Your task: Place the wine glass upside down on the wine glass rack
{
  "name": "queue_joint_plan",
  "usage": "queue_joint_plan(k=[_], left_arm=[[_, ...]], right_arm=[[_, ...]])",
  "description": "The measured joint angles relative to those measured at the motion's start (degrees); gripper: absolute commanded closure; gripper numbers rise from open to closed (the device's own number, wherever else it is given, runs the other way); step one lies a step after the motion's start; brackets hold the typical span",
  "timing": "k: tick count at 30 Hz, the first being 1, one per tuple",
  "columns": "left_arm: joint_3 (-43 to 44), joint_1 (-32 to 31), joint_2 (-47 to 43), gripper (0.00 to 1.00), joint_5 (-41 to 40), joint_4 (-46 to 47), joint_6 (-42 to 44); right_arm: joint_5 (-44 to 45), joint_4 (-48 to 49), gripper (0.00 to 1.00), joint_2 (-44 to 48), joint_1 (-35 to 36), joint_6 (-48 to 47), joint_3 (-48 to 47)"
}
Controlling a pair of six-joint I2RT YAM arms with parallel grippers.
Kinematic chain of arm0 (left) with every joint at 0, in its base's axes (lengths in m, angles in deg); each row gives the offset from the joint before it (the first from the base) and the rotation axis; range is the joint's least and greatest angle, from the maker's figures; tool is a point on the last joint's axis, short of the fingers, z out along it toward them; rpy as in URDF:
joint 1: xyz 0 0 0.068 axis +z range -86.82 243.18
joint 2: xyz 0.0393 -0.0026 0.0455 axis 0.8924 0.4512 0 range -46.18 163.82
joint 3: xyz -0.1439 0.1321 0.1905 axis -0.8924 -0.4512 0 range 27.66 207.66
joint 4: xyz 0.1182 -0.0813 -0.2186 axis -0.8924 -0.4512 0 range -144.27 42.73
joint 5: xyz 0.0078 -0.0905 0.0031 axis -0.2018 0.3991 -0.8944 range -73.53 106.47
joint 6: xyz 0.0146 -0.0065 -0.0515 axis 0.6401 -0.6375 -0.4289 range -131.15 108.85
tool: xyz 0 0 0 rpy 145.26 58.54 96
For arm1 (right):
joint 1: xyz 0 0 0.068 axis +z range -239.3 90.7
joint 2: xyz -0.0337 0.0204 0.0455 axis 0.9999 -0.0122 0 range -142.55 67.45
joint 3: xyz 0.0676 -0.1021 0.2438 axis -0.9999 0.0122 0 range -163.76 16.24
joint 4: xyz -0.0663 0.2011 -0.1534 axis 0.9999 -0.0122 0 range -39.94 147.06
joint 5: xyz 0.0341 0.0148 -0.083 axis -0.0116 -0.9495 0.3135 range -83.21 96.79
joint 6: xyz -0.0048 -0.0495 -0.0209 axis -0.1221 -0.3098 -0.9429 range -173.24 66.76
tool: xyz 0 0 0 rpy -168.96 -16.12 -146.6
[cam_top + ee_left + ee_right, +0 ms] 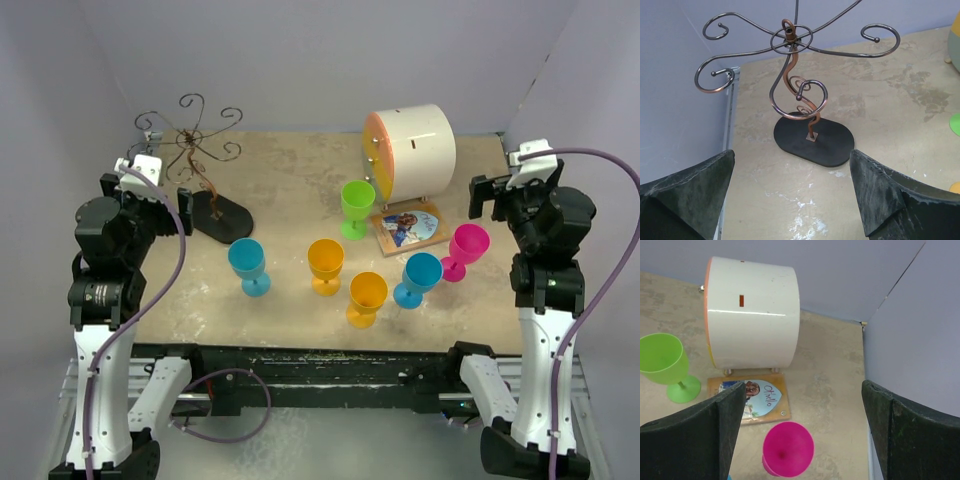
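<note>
Two robot arms rise from the near edge of the table (290, 170), one at each side. At far left, the left gripper (792, 155) is spread wide and holds nothing. It faces the wine glass rack (830, 142), which stands upright on its black oval base at the back left.

Six plastic glasses stand upright, mouths up, all apart from the rack. From the left they are:
- a blue wine glass (247, 262)
- an orange wine glass (325, 262)
- a green wine glass (357, 205), farther back
- a second orange wine glass (367, 295), nearest the front
- a second blue wine glass (420, 275)
- a pink wine glass (467, 248)

Behind the green one, a white cylinder (420, 150) with an orange face lies on its side, with a small illustrated board (408, 226) in front of it. At far right, the right gripper (803, 385) is also wide apart and empty, above the pink glass.
</note>
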Motion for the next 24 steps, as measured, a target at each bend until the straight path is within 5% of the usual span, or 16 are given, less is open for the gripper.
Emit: queue_joint_plan(k=[15,24], left_arm=[[18.3,0.0,13.1,0.0,2.1,-5.9,0.4],[28.1,0.0,26.3,0.1,3.2,-8.9,0.0]], right_arm=[[-11.9,-4.0,0.0,-3.2,0.1,-9.6,0.0],[-15.6,-4.1,0.0,-3.7,0.1,-9.6,-0.1]])
